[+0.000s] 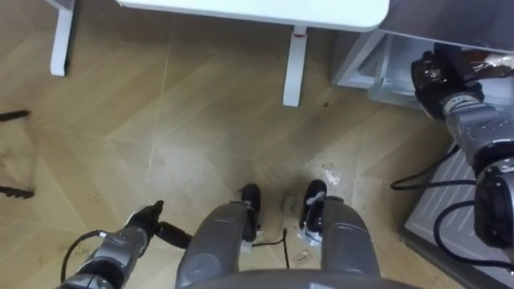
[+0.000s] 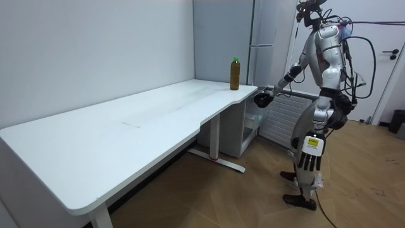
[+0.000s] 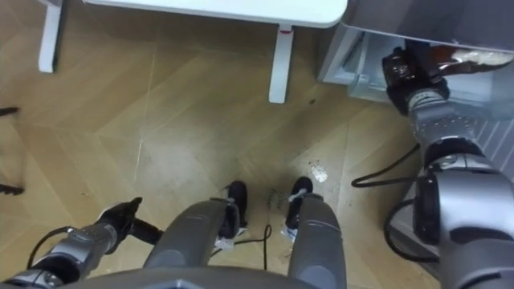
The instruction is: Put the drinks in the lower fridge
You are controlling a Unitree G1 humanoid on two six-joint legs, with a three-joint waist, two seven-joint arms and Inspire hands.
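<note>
Wooden floor point(image 1: 201, 136) is lying under the robot in the left eye view, with the white table point(image 1: 265, 10) running along 12 o'clock and its leg point(image 1: 295, 68) dropping just below. The robot's right hand point(image 1: 438, 76) is hovering at 2 o'clock against the lower fridge point(image 1: 377, 72), which appears open. That hand is closed on a dark object. The left hand point(image 1: 144, 221) is hanging at 7 o'clock, relaxed and holding nothing.

Room view: the robot is standing off the table's far corner, the fridge just beyond. The one drink on the table, an amber bottle point(image 2: 235, 73) with a green cap, is standing upright on that corner, at about 10 o'clock from the right hand and apart from it.

Right eye view: same layout, the right hand sitting at 1 o'clock by the fridge.

Risk, as judged: the bottle is tall and near the table's edge. A sideways brush from the arm swinging back from the fridge would likely topple it or send it to the floor.
</note>
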